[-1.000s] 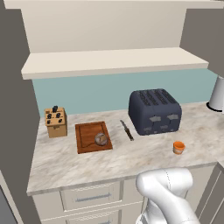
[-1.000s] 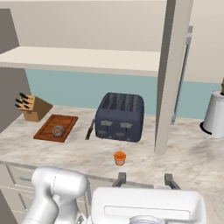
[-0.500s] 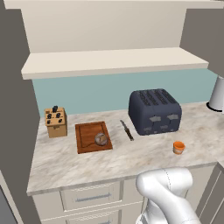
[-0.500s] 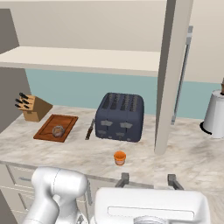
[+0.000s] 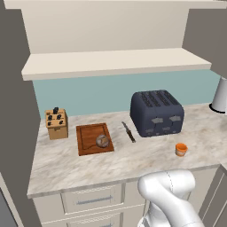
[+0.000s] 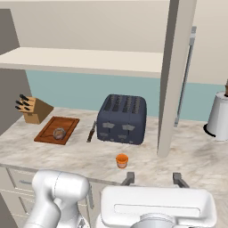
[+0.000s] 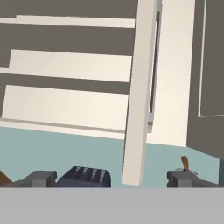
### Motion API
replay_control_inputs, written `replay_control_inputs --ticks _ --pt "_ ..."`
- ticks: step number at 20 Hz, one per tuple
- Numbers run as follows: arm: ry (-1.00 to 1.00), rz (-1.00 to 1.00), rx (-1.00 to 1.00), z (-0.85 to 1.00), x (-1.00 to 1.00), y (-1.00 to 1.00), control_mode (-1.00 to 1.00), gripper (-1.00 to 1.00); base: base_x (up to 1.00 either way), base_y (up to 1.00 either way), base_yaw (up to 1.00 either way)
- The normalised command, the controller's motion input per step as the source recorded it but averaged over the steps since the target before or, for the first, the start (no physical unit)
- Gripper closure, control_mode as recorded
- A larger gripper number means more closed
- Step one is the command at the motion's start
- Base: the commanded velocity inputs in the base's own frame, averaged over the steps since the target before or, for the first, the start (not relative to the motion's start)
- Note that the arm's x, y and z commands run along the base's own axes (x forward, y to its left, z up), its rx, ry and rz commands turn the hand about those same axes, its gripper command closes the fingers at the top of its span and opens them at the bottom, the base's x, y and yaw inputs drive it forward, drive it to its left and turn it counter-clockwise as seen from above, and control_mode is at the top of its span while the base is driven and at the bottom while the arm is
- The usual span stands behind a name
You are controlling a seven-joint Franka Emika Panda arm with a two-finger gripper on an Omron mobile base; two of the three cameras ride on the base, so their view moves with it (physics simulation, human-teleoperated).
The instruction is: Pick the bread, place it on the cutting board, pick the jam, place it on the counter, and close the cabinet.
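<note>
Wide open and empty, the gripper (image 7: pixel 112 179) shows its two dark fingertips (image 7: pixel 40 178) far apart at the bottom of the hand view, nothing between them. Ahead of it, the cabinet (image 7: pixel 65 65) stands open, pale shelves stacked one over another, and the door (image 7: pixel 139 92) hangs edge-on with its silver bar handle (image 7: pixel 153 83) running down the side. Teal wall sits below the shelves, and the top of the dark toaster (image 7: pixel 85 176) peeks up between the fingertips.

Over to the left base view: the counter (image 5: pixel 133 157), beige marbled stone, runs over cream drawers (image 5: pixel 91 199). At the far left stands the light knife block (image 5: pixel 56 124). Just beside it lies the cutting board (image 5: pixel 94 138), and the bread (image 5: pixel 102 141) sits on it, toward its right edge. A knife (image 5: pixel 128 131) lies between board and toaster (image 5: pixel 156 113). The jam (image 5: pixel 181 149) stands on the counter in front of the toaster's right end, apart from it. A white appliance (image 5: pixel 219 95) shows at the right edge. Above, the open cabinet shelf (image 5: pixel 115 63) spans the teal backsplash.

Right base view now: same line-up, block (image 6: pixel 33 109), board (image 6: pixel 57 130) with bread (image 6: pixel 59 132), toaster (image 6: pixel 122 118), jam (image 6: pixel 121 160) out front. The open door (image 6: pixel 176 75) hangs edge-on over the counter (image 6: pixel 35 151), just right of the toaster, handle (image 6: pixel 187 75) on its right side. The gripper's fingertips (image 6: pixel 128 178) poke up at the bottom, spread wide.
</note>
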Motion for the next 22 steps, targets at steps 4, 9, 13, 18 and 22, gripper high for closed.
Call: replay_control_inputs --ticks 4,9,13,18,22 --pt "0.00 0.00 0.00 0.00 0.14 -0.08 -1.00 -1.00 0.00 0.00 0.00" --pt "0.00 0.00 0.00 0.00 0.14 -0.08 -1.00 -1.00 0.00 0.00 0.00" --pt "0.00 0.00 0.00 0.00 0.16 -0.09 -1.00 -1.00 0.00 0.00 0.00" --pt "0.00 0.00 0.00 -0.02 0.16 -0.10 -1.00 -1.00 0.00 0.00 0.00" --pt "0.00 0.00 0.00 -0.03 0.15 -0.11 -1.00 -1.00 0.00 0.00 0.00"
